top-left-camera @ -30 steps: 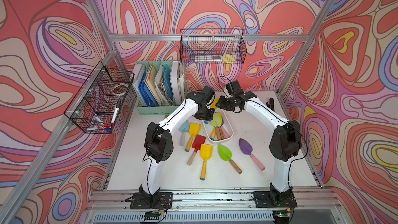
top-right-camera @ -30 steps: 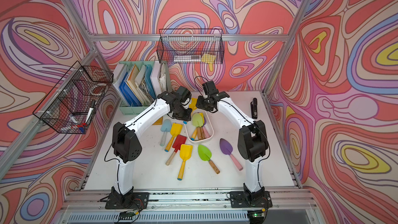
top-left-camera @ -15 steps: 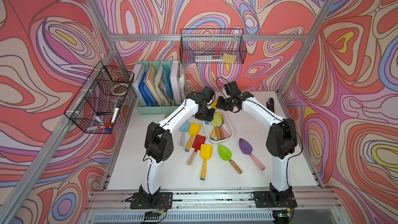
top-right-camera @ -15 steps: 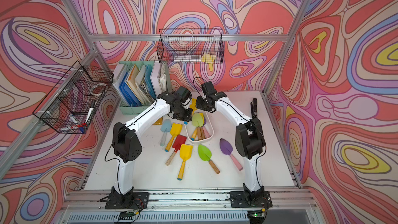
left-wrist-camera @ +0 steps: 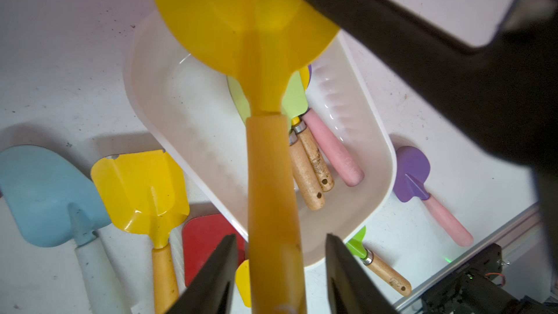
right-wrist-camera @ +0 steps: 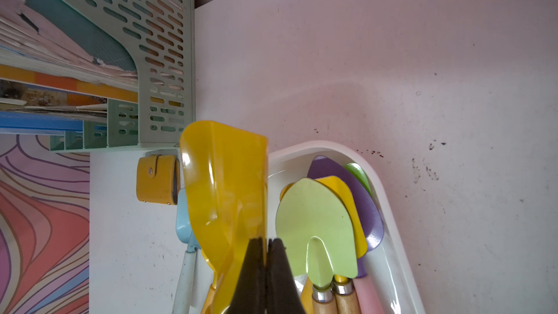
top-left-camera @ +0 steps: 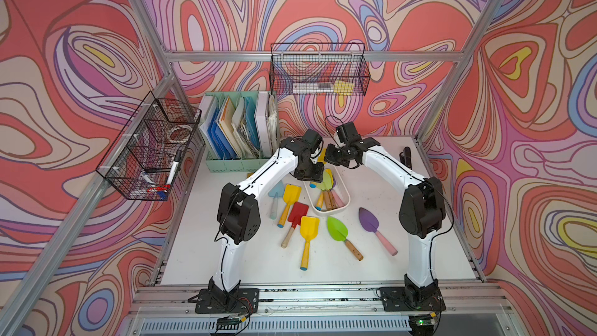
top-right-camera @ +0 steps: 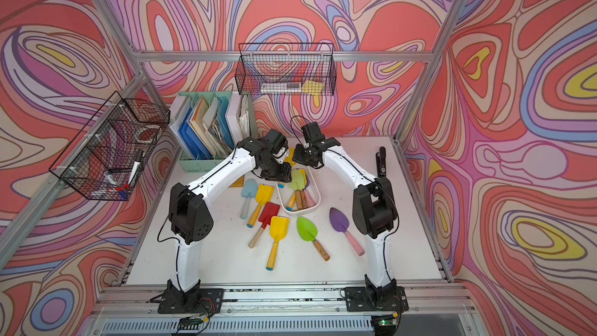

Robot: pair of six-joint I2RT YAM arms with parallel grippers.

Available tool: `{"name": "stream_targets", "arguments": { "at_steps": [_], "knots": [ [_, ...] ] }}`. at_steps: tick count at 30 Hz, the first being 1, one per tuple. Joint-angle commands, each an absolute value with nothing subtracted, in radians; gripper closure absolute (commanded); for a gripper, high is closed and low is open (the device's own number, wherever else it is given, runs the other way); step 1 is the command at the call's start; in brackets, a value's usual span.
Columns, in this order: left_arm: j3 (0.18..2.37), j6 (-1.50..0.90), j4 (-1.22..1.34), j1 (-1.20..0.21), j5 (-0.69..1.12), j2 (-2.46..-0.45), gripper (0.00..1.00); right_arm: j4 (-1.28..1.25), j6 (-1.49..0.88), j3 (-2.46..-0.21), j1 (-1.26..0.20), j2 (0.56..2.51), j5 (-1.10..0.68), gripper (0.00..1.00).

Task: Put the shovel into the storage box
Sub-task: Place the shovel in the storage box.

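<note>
A yellow shovel point(left-wrist-camera: 265, 176) hangs over the white storage box point(left-wrist-camera: 389, 158), blade point(right-wrist-camera: 223, 182) towards the file organizer. My right gripper point(right-wrist-camera: 266, 241) is shut on the blade's edge. My left gripper point(left-wrist-camera: 280, 237) is open, its fingers point(left-wrist-camera: 223, 267) standing apart on either side of the handle with gaps. In both top views the two grippers meet above the box's far end point(top-left-camera: 347, 195) point(top-right-camera: 318, 200), left gripper point(top-left-camera: 310, 172) beside right gripper point(top-left-camera: 331, 156). Several shovels lie in the box, a light green one point(right-wrist-camera: 317, 231) on top.
Several shovels lie loose on the table: light blue point(top-left-camera: 276, 190), yellow point(top-left-camera: 292, 193), red point(top-left-camera: 298, 211), yellow point(top-left-camera: 309, 226), green point(top-left-camera: 337, 229), purple point(top-left-camera: 370, 219). A mint-green file organizer point(top-left-camera: 239, 130), a yellow wallet point(right-wrist-camera: 157, 179) and black wire baskets point(top-left-camera: 318, 69) point(top-left-camera: 151, 147) stand behind.
My left gripper has opened off the yellow shovel's handle. My right gripper has closed onto the blade. Both arms have stayed over the box's far end.
</note>
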State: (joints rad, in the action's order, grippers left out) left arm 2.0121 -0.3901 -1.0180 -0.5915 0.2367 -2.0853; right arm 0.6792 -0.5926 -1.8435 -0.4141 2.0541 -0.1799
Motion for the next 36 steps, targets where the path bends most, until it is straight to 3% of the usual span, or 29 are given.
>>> {"name": "stream_targets", "arguments": {
  "at_steps": [1,21,36],
  "knots": [
    [2.037,-0.37,-1.002,-0.597,0.27,-2.065,0.22,0.663,-0.577,-1.845,-0.422,2.077,-0.176,1.0],
    [1.717,-0.363,-0.719,-0.597,0.307,-1.742,0.09,0.884,-0.096,-1.986,-0.396,2.175,-0.311,1.0],
    [1.694,-0.376,-0.683,-0.597,0.312,-1.737,0.09,0.793,-0.13,-1.84,-0.401,2.177,-0.378,1.0]
  ]
}}
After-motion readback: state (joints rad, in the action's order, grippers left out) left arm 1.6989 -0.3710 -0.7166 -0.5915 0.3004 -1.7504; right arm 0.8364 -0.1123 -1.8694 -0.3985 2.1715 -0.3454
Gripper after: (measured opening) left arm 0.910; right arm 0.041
